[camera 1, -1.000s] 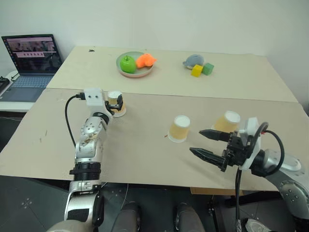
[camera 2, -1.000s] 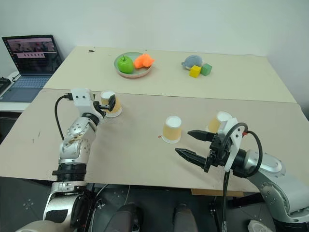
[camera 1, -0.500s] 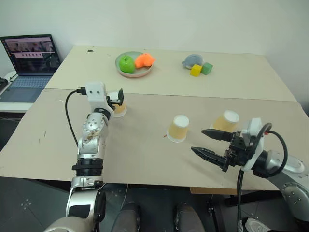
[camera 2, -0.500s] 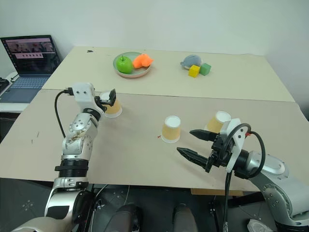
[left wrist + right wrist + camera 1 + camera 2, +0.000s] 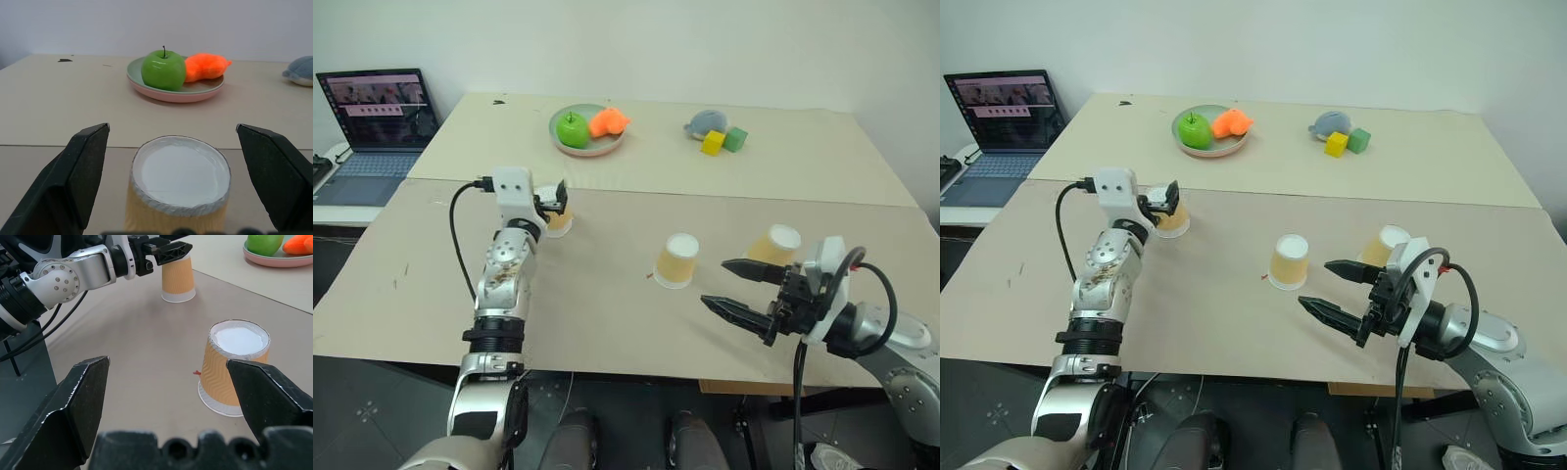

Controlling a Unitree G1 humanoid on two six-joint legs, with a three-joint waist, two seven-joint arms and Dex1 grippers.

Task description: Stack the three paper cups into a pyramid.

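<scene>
Three tan paper cups stand upside down on the near table. My left gripper (image 5: 554,199) is open, one finger on each side of the left cup (image 5: 178,188) near its top, not touching it. The middle cup (image 5: 676,260) stands alone at the table's centre. The right cup (image 5: 773,244) sits just beyond my right gripper (image 5: 715,283), which is open and held level near the front edge, pointing toward the middle cup (image 5: 234,372). In the right wrist view the left cup (image 5: 178,281) appears under the left gripper (image 5: 168,247).
On the far table are a plate (image 5: 599,149) with a green apple (image 5: 572,129) and an orange toy (image 5: 609,122), a grey-blue toy (image 5: 704,121), a yellow block (image 5: 712,143) and a green block (image 5: 735,139). A laptop (image 5: 378,122) is open at the far left.
The left arm's elbow and wrist have shifted slightly, with its gripper staying at the left cup. The right arm and all cups have kept still.
</scene>
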